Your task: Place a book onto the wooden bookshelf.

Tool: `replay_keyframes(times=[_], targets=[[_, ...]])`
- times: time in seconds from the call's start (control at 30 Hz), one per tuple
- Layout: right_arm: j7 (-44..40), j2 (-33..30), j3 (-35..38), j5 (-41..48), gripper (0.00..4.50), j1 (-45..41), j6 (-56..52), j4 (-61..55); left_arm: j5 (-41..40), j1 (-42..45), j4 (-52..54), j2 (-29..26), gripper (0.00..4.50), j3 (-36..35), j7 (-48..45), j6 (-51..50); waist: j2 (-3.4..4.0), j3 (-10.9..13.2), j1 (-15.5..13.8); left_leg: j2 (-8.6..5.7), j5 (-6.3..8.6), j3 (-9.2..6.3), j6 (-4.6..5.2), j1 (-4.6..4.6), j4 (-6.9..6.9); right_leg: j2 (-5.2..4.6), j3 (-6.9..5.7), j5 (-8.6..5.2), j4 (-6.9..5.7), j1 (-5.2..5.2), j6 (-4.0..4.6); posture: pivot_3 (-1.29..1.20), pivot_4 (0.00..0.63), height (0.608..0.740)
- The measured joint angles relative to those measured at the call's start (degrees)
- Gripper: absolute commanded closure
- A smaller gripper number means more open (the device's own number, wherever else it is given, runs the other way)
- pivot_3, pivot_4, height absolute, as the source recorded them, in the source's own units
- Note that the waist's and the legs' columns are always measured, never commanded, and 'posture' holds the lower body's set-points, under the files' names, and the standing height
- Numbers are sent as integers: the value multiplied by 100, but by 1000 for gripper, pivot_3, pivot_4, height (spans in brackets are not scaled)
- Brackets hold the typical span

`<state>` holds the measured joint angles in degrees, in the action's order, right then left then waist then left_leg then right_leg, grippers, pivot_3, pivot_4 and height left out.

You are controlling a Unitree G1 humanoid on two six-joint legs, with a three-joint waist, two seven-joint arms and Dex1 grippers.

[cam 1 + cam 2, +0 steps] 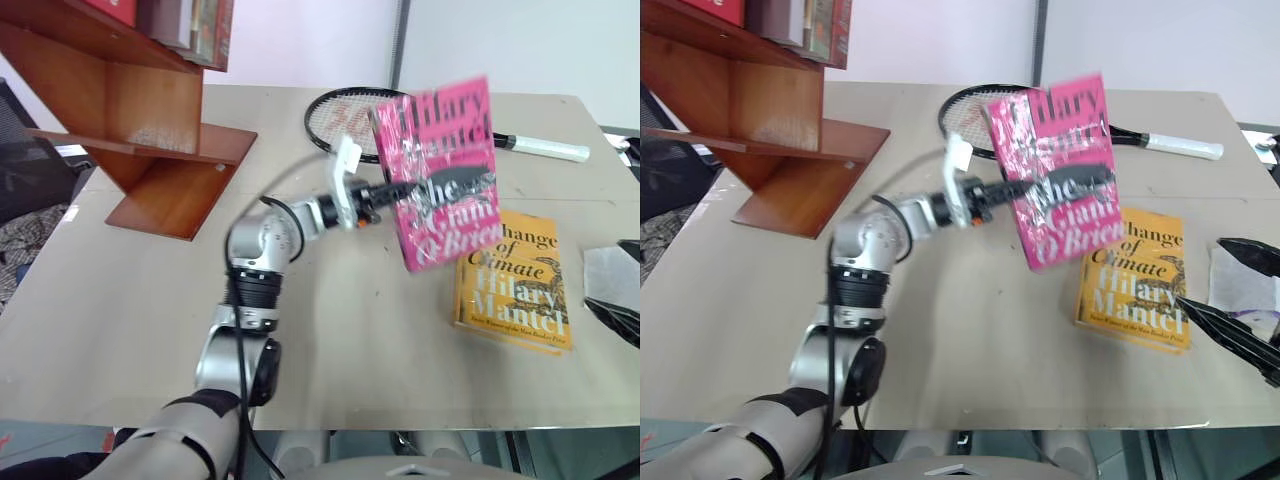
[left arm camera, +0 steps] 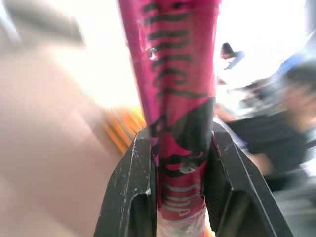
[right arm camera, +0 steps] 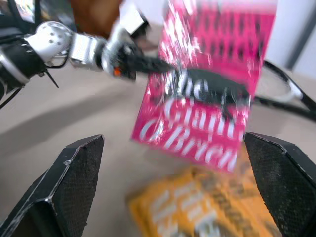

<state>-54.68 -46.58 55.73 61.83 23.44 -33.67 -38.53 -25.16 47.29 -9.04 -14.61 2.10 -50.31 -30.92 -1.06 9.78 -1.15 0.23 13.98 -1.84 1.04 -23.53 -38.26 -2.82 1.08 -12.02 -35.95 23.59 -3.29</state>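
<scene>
Nearest the robot, on the pale table (image 1: 120,330), the left arm is seen reaching forward, and its left gripper (image 1: 440,185) is clamped tight on the pink book (image 1: 440,170). One black finger (image 1: 1080,178) is laid across the front cover; in the left wrist view the book is seen squeezed between both fingers. The book is held up in the air, cover facing the camera and tilted, clear of the table. At the right edge of the table the right gripper (image 3: 173,187) is seen with its two fingers spread wide and nothing between them; it is pointed toward the pink book. Below and to the right of the held book, a yellow-orange book (image 1: 515,280) is lying flat on the table. Farther back, a black racket (image 1: 340,118) with a white handle is lying on the table, partly hidden behind the pink book. At the far left, the wooden bookshelf (image 1: 140,110) is standing on the table, well apart from the held book, with several books on an upper board.
</scene>
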Motion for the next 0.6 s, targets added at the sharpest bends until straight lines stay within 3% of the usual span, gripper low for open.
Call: replay_keyframes(times=[0.17,0.3,0.4,0.47,0.6], targets=[[255,-9,-658,33,0,-561,110,-52,1395,245,-375,-1206,3845,260,-698,3452,-3,5,-45,1,0,-4,2,-12,-4,-2,-8,0,2,5,2,0,150,740],[268,-10,-943,29,0,-857,183,5,1669,1036,-729,-2208,3845,11,-1200,5322,-11,11,-37,0,5,-4,10,-15,-6,-4,-10,8,7,4,-14,0,150,740],[186,-1,-1105,-44,0,-985,278,216,1710,1221,-569,-3167,3845,-188,-1596,5682,-8,9,30,0,10,2,18,-12,-5,-4,-5,11,8,4,-25,0,150,740],[131,-4,-1184,-109,0,-1021,285,342,1725,1202,-543,-3509,3845,-224,-1709,5701,-9,9,48,3,10,1,19,-11,-5,-2,-7,11,6,4,-26,0,150,740],[-11,-36,-1720,-131,0,-1613,316,637,1951,746,-840,-5097,3845,-545,-2135,6155,-6,16,186,20,10,9,19,3,-4,13,-5,11,-3,4,-25,0,150,740]])
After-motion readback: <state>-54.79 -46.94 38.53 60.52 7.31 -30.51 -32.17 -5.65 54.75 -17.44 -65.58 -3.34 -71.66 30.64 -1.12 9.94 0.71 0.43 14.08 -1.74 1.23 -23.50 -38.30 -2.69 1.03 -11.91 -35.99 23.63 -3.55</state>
